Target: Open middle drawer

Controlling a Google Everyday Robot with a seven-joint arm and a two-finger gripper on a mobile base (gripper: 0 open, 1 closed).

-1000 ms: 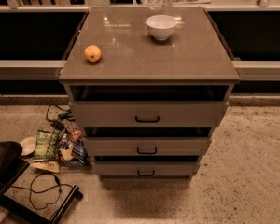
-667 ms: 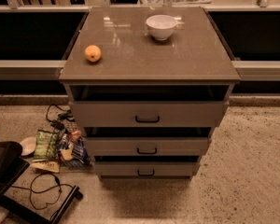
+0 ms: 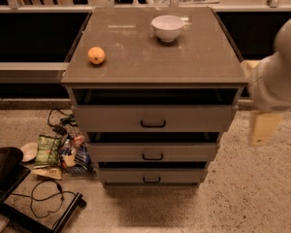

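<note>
The grey cabinet [image 3: 155, 57] stands in the middle of the camera view with three drawers. The middle drawer [image 3: 116, 152] is the second grey front, with a small black loop handle [image 3: 153, 156] at its centre and a dark gap above it. The taller top drawer [image 3: 106, 118] is above it and the narrowest drawer [image 3: 121, 175] below. My white arm [image 3: 281, 72] comes in from the right edge, blurred. My gripper [image 3: 263, 126] hangs at its lower end, to the right of the cabinet at about top-drawer height, apart from all handles.
An orange [image 3: 96, 55] and a white bowl [image 3: 168, 27] sit on the cabinet top. Snack bags [image 3: 56, 150] and a black cable [image 3: 46, 195] lie on the floor at the left, beside a black object [image 3: 2, 171]. A dark counter runs behind.
My arm and gripper have come into view at the right edge; earlier they were out of view. The drawers, orange and bowl have not moved.
</note>
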